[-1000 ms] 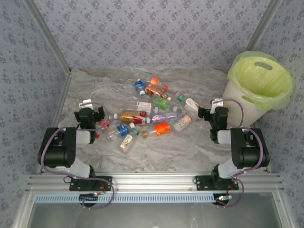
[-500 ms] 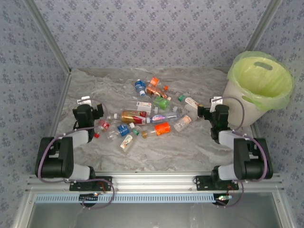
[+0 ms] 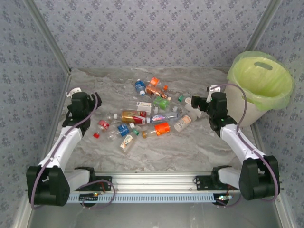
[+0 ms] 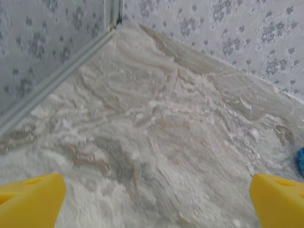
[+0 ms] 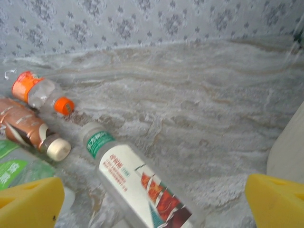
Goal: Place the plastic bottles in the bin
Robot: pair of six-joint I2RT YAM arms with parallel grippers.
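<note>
Several plastic bottles (image 3: 142,114) lie scattered across the middle of the marble table (image 3: 190,147). The cream bin (image 3: 260,85), lined with a lime-green bag, stands at the far right. My left gripper (image 3: 81,99) is open to the left of the pile, above bare marble (image 4: 154,204). My right gripper (image 3: 198,102) is open between the pile and the bin. In the right wrist view, a white-labelled bottle with a green cap (image 5: 137,183) lies below and between its yellow fingertips (image 5: 278,199), untouched. An orange-capped bottle (image 5: 35,90) and a copper bottle (image 5: 23,130) lie farther left.
Patterned walls close in the table on three sides, with metal posts at the corners (image 3: 45,28). The bin's white wall (image 5: 287,147) stands close on the right of my right gripper. An aluminium rail (image 3: 152,180) carries the arm bases at the near edge.
Both arms have unfolded and stretched away from their bases. The left gripper moved up and left toward the far corner; the right gripper moved farther out toward the white-labelled bottle. Both stayed open.
</note>
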